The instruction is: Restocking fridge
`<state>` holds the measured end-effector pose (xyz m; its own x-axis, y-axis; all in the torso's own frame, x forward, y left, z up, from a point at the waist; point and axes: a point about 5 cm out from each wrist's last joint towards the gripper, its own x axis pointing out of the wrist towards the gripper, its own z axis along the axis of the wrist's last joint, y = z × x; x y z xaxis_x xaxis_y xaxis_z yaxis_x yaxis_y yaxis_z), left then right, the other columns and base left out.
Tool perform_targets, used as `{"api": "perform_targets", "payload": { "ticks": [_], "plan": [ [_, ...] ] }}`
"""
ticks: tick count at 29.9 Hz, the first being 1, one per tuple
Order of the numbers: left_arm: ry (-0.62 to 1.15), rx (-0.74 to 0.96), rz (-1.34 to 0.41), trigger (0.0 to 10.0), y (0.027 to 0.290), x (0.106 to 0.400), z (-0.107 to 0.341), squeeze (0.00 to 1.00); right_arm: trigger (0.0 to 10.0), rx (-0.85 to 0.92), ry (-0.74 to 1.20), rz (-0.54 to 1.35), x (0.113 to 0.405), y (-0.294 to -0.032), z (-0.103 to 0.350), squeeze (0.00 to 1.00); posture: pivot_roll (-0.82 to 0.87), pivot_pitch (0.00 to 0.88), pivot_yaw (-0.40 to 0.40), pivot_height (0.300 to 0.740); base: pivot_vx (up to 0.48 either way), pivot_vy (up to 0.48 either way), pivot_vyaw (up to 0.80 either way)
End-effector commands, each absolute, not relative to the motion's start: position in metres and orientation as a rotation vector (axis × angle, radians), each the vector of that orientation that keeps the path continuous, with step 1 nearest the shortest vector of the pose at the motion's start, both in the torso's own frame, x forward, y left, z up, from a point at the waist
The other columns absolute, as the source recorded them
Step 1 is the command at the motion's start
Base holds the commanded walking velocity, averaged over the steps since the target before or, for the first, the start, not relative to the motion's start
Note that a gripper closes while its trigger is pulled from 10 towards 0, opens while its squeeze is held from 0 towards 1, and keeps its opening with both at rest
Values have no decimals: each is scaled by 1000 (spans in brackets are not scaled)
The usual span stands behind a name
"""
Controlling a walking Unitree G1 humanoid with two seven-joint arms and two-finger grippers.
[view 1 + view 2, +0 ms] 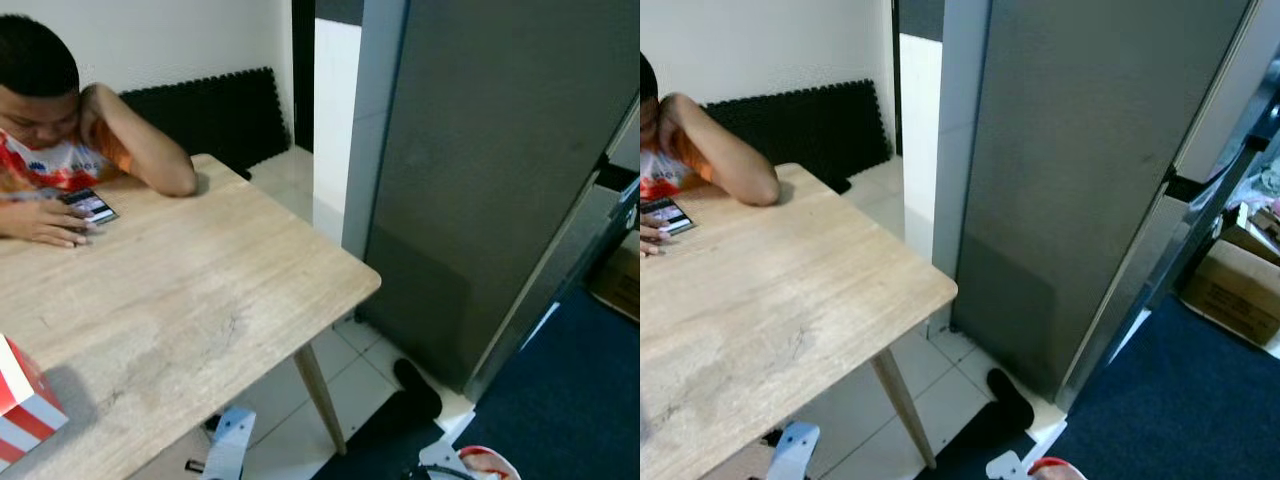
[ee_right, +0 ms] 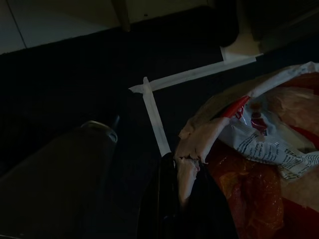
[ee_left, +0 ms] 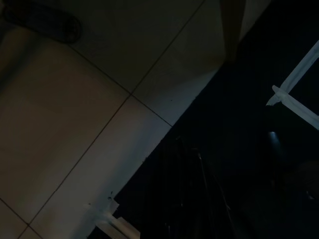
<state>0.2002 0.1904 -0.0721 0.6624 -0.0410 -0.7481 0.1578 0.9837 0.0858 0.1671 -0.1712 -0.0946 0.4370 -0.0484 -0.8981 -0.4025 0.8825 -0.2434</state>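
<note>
- A red-and-white food packet [image 2: 259,164] is seen low at the right gripper [image 2: 187,199]; one black finger [image 2: 167,199] lies against its torn edge, so the jaws are judged clamped on it.
- The grey fridge [image 1: 490,170] stands ahead and to the right, its door side facing away from the wooden desk [image 1: 170,300].
- The right arm is judged nearer the fridge.
- The left gripper [image 3: 194,199] hangs over tiled floor [image 3: 75,124]; the state of its jaws cannot be told.
- A person [image 1: 50,110] leans on the desk.

The striped box [image 1: 25,405] on the desk [image 1: 180,300] is cut off at the picture's edge. The left wrist view is dark, but the floor can be made out. The print on the crumpled bag [image 2: 259,144] is illegible.
</note>
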Motion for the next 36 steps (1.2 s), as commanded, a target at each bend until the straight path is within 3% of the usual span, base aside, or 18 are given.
{"api": "perform_targets", "payload": {
  "ticks": [1, 36],
  "plan": [
    [850, 147, -101, 10000, 198, 199, -72, 0, 10000, -471, 1081, 224, 172, -172, -92, 0, 30, 0, -27, 740, 0, 0, 0],
    [837, 98, -114, 10000, 184, 204, -71, 0, 10000, -493, 1087, 234, 174, -175, -91, 0, 23, 0, -36, 740, 0, -308, 0]
  ]
}}
